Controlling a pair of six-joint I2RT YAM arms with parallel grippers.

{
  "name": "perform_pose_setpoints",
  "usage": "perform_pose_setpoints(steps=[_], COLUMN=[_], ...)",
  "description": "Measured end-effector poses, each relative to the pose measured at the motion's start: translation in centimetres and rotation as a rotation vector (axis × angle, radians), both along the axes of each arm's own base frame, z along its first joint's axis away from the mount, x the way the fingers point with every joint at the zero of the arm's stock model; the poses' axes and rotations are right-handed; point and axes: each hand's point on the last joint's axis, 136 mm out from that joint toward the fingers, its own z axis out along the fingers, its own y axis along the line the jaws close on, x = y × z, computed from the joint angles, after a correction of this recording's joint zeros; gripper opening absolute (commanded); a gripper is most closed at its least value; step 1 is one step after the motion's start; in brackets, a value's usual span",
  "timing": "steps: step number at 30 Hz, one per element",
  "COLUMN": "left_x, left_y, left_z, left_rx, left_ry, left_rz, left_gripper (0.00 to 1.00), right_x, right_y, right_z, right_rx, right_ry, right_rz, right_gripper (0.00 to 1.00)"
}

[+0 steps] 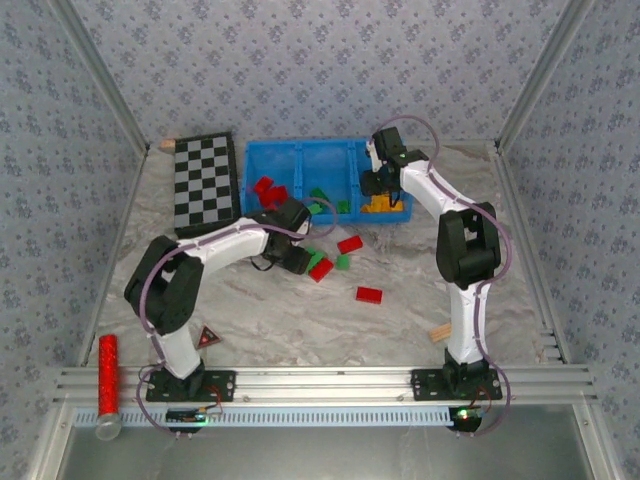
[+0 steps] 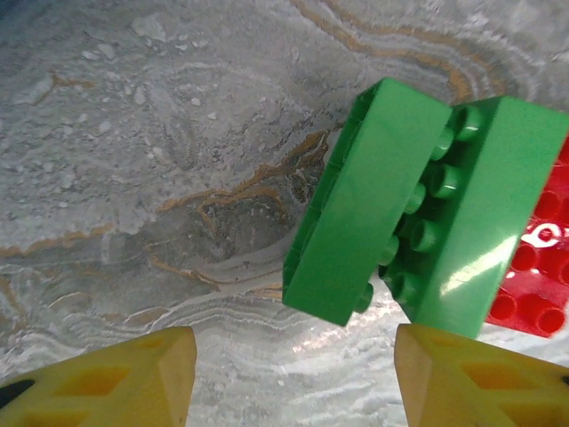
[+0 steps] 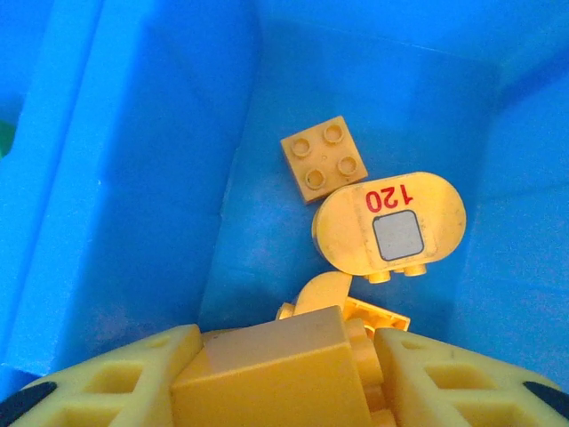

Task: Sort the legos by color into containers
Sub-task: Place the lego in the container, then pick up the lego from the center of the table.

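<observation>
The left gripper [image 2: 293,342] gapes before a green brick [image 2: 356,205] on its side, long axis pointing away; the right gripper [image 3: 286,347] clamps a yellow brick [image 3: 271,369].

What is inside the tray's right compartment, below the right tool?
A square yellow brick, an oval yellow piece marked 120 and other yellow pieces. The larger yellow block gripped by the right tool covers the rest.

Bright, even light, faint soft shadows on the table [image 1: 300,320], white glare on the green brick [image 2: 469,277], yellow fingertips [image 2: 107,378] blurred at the wrist views' bottom edge.
</observation>
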Motion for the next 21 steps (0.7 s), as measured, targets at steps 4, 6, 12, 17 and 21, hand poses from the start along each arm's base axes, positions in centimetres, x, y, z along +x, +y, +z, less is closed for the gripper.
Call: perform_pose_setpoints(steps=[4,6,12,17,21], left_x=[0.2,0.3,1.2,1.7,1.9], left_y=[0.0,-0.1,-0.5,-0.7,-0.9], left_z=[-0.7,-0.6,-0.7,-1.0,-1.8], left_rx=[0.014,0.012,0.006,-0.003,-0.003], left_ry=[0.008,0.003,-0.008,-0.011,-0.002], left_rz=[-0.009,-0.015,-0.015,-0.014,-0.015], left_gripper=[0.59,0.58,0.57,0.53,0.47], right_x=[0.0,0.0,-0.1,-0.3,-1.0], right_y=[-0.1,-0.1,-0.3,-0.3,-0.6], right_z=[0.0,0.0,0.5,1.6,2.6], right_rx=[-0.001,-0.001,0.001,0.008,0.011], right_ry=[0.000,-0.001,-0.006,-0.024,-0.036], right_rz=[-0.001,0.000,-0.001,0.000,-0.001], right_gripper=[0.57,0.59,0.65,0.65,0.65])
